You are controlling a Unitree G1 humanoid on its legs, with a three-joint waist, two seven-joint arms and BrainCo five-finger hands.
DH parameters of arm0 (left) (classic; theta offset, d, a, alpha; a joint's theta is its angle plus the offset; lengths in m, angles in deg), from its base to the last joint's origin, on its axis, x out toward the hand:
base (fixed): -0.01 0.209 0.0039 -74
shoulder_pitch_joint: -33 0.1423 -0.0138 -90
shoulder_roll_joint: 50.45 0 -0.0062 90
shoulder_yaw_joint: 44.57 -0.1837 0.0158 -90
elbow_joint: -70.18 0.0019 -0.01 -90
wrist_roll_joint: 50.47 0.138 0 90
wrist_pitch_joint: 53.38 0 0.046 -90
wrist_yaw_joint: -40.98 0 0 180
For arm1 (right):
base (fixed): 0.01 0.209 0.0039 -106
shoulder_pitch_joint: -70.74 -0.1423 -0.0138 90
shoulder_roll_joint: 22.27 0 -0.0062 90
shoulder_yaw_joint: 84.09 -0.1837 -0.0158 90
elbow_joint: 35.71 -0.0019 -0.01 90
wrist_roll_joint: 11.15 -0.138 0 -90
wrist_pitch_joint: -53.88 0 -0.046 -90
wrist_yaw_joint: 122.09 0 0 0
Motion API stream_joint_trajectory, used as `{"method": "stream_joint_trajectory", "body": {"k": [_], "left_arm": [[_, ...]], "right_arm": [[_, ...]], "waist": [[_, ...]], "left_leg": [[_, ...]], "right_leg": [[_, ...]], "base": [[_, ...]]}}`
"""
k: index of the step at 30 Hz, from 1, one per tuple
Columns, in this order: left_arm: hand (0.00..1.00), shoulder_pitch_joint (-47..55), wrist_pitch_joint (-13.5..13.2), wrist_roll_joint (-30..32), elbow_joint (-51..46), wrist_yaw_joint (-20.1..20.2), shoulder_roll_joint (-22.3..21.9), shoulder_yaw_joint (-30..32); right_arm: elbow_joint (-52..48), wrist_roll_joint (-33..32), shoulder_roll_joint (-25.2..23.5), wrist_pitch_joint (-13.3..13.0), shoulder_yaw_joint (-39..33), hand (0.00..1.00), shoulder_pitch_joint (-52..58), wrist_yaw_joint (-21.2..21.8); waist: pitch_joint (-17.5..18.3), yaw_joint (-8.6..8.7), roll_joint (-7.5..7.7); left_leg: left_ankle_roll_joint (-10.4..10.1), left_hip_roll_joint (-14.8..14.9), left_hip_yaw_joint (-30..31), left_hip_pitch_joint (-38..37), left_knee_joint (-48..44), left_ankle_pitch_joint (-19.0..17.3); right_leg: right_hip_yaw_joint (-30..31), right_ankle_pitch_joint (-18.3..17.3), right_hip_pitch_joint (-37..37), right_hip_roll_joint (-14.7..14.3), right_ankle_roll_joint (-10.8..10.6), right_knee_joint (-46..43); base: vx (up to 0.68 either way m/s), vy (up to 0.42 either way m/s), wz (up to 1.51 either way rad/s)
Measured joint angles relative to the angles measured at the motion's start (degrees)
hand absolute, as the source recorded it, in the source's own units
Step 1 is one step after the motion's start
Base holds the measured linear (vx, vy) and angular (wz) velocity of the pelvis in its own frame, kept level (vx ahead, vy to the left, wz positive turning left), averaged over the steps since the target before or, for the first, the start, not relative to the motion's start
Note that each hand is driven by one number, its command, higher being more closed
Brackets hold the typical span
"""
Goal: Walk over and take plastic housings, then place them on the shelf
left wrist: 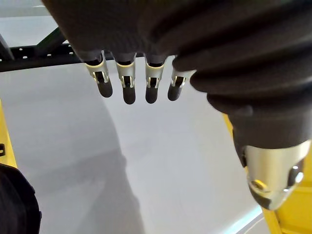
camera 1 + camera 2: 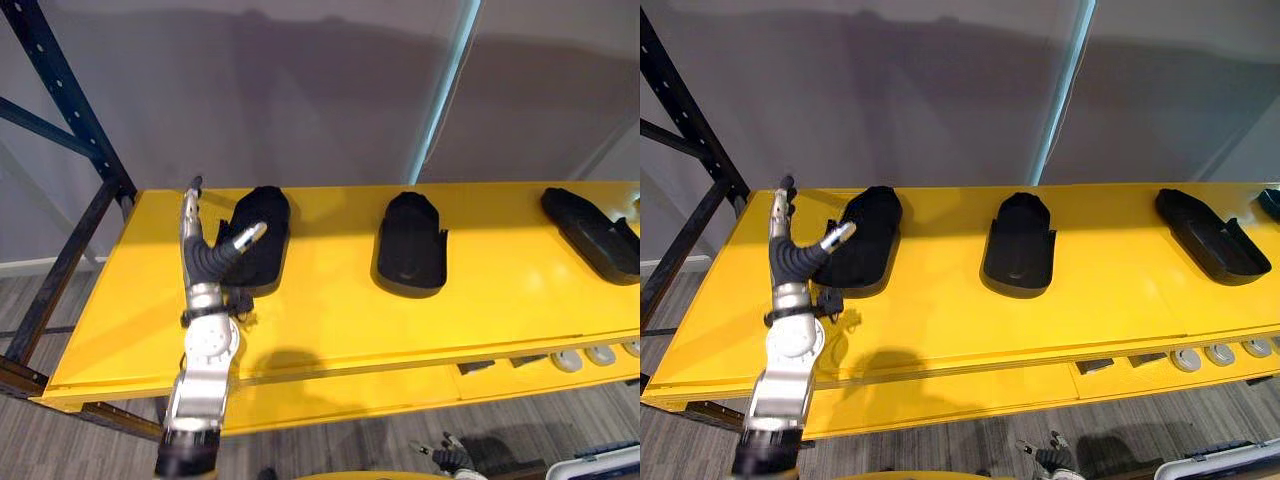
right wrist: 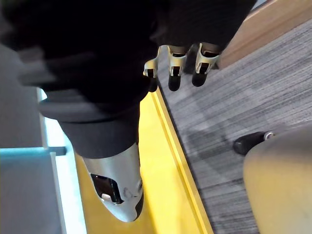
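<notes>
Plastic housings are sitting on the yellow shelf; your left hand, fingers straight and apart, is hovering by the leftmost one. Likely light, stiff, slick: you're best gripping its raised rim.

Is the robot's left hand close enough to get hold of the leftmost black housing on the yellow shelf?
Probably yes. The left hand hovers right beside the leftmost housing with its fingers straight, and nothing on the yellow shelf seems to lie between them.
</notes>
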State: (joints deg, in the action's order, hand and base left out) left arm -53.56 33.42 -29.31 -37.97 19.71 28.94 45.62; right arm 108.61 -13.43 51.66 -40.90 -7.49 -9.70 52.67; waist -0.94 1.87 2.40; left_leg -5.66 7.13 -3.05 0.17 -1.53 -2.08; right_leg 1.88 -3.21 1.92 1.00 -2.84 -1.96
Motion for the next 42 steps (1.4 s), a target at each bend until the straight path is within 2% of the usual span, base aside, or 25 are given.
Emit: {"method": "stream_joint_trajectory", "body": {"k": [1,7,12,19,25,27,28,29,31,37,42], "left_arm": [[1.00,2.10,-0.45,0.51,-1.13,-0.01,-0.84,-0.10],[1.00,11.08,-2.22,1.02,-4.27,0.10,-3.21,-0.80],[1.00,14.02,-2.19,-0.33,-1.22,3.05,-5.27,-0.74],[1.00,13.29,-2.08,-0.96,5.89,4.98,-5.72,-2.14],[1.00,8.60,-1.44,-1.36,17.11,4.98,-5.24,-2.44],[1.00,8.04,-1.36,-1.35,19.17,5.03,-5.03,-2.53],[1.00,7.23,-1.25,-1.34,20.68,5.04,-4.54,-2.54],[1.00,5.44,-1.22,-1.33,22.17,4.97,-4.11,-2.51],[1.00,3.32,-1.15,-1.34,24.74,4.93,-3.69,-2.51],[1.00,-1.51,-1.15,-1.30,29.65,4.63,-2.11,-2.30],[1.00,-4.16,-1.11,-1.29,32.37,4.61,-0.56,-2.13]], "right_arm": [[-0.11,0.00,0.00,-0.18,0.02,0.00,0.10,-0.10],[-1.89,-0.11,-0.31,-0.53,0.55,0.00,1.95,-0.87],[-4.40,-0.45,-1.10,-0.15,2.80,0.00,3.03,-1.04],[-5.71,-0.41,-1.77,0.57,3.29,0.00,3.55,-1.10],[-6.25,-0.34,-1.73,0.88,3.24,0.00,3.77,-1.26],[-6.20,-0.33,-1.70,0.87,3.18,0.00,3.84,-1.26],[-6.06,-0.33,-1.70,0.87,3.11,0.00,3.84,-1.26],[-5.71,-0.31,-1.61,0.86,2.88,0.00,3.84,-1.28],[-5.12,0.09,-1.47,0.87,2.67,0.00,3.42,-1.26],[-2.50,0.66,-0.54,0.87,2.65,0.00,1.48,-1.21],[-1.47,0.76,-0.49,0.89,2.64,0.00,0.73,-1.18]], "waist": [[-0.06,-0.20,-0.09],[-0.08,-2.69,-0.07],[-0.03,-2.86,0.04],[0.33,-2.80,0.59],[0.98,-2.73,0.10],[1.42,-2.66,0.35],[1.59,-2.63,-0.16],[2.03,-2.53,0.08],[1.91,-2.42,-0.42],[1.97,-1.05,-0.83],[1.94,-0.71,-0.76]], "left_leg": [[-0.24,0.09,0.01,0.42,-1.14,-0.75],[0.28,0.96,0.01,4.18,-8.10,-4.36],[0.68,0.90,0.86,6.41,-13.46,-7.26],[1.36,0.77,0.46,7.18,-15.52,-8.90],[0.89,0.77,-0.63,6.04,-13.52,-7.98],[0.74,0.58,-1.15,4.96,-11.26,-6.99],[0.59,0.48,-1.20,4.84,-10.18,-6.24],[0.45,0.24,-1.25,4.01,-8.37,-4.84],[0.35,-0.12,-1.45,2.89,-6.15,-3.55],[-0.03,-0.16,-1.74,0.71,-0.12,-0.17],[0.05,-0.25,-2.33,-0.14,1.67,0.47]], "right_leg": [[0.00,-0.53,0.04,-0.04,-0.55,-0.13],[-0.35,-0.55,-0.15,-0.41,-0.58,-0.21],[-1.67,-0.65,0.42,0.14,-0.71,-0.91],[-1.57,-0.81,0.48,0.46,-0.90,-0.91],[-0.21,-0.80,-0.34,1.02,-0.91,-1.16],[0.02,-0.80,-0.62,1.13,-0.91,-1.15],[0.02,-0.79,-1.20,1.15,-0.90,-1.15],[0.01,-0.71,-1.56,1.17,-0.84,-1.12],[-0.05,-0.70,-1.41,1.12,-0.81,-0.97],[0.02,-0.34,-2.25,0.77,-0.32,-0.69],[0.85,0.83,-2.16,0.39,-0.31,0.94]], "base": [[-0.06,-0.010,0.03],[-0.01,0.004,0.02],[0.03,0.043,0.09],[0.00,0.022,-0.03],[0.01,0.011,-0.12],[0.02,-0.023,-0.14],[0.06,-0.041,-0.02],[0.05,-0.041,0.00],[0.03,-0.019,0.01],[-0.01,-0.027,-0.02],[-0.02,-0.009,-0.10]]}}
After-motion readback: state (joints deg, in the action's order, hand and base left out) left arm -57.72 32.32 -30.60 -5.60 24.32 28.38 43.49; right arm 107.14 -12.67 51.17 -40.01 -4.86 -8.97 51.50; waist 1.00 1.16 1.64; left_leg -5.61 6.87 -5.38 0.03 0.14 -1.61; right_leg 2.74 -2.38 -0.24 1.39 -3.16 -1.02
